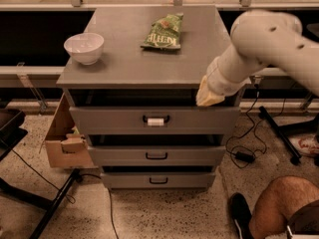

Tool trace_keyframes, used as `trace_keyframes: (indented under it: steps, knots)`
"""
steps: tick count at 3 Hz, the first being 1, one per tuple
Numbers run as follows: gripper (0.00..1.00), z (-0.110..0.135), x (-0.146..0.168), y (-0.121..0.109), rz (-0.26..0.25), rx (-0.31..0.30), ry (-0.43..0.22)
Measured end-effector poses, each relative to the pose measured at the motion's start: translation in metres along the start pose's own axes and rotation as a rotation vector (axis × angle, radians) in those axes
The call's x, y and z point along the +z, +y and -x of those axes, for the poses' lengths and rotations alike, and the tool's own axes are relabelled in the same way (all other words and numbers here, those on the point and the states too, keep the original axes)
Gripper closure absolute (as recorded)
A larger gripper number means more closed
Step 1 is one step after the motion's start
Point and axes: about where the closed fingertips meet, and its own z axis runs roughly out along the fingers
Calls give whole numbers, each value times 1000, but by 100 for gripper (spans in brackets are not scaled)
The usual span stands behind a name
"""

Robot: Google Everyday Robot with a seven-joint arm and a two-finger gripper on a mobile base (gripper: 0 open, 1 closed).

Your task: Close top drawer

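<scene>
Grey cabinet with three stacked drawers, seen from the front and above. The top drawer [114,121] sits directly under the flat grey top [129,68] and stands out a little from the cabinet. The strip of its interior that shows is dark, and what it holds cannot be told. Its flat, matte front carries a small black handle [156,120] wrapped in white tape. The middle drawer [119,156] and bottom drawer [129,180] have plain black handles.

A round, smooth white bowl [84,47] stands near the top's left edge. A crinkled green snack bag [163,32] lies flat toward the far edge.

The white, rounded arm [259,39] reaches in from the right. Its pale yellowish gripper [209,96] is at the front right corner, at the top drawer's upper rim; whether it is apart or together cannot be told.

An open brown cardboard box [62,138] leans against the cabinet's left side. A bare leg [279,203] shows on the speckled floor at lower right.
</scene>
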Motion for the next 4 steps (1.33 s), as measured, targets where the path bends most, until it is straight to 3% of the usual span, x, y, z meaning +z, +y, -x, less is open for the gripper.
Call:
trace_keyframes:
  steps: [1, 2, 3, 4]
  knots:
    - [100, -44, -54, -24, 34, -8, 131]
    - [100, -84, -108, -23, 93, 27, 250]
    - [97, -115, -180, 24, 221, 112, 399]
    - [75, -110, -212, 61, 255, 156, 453]
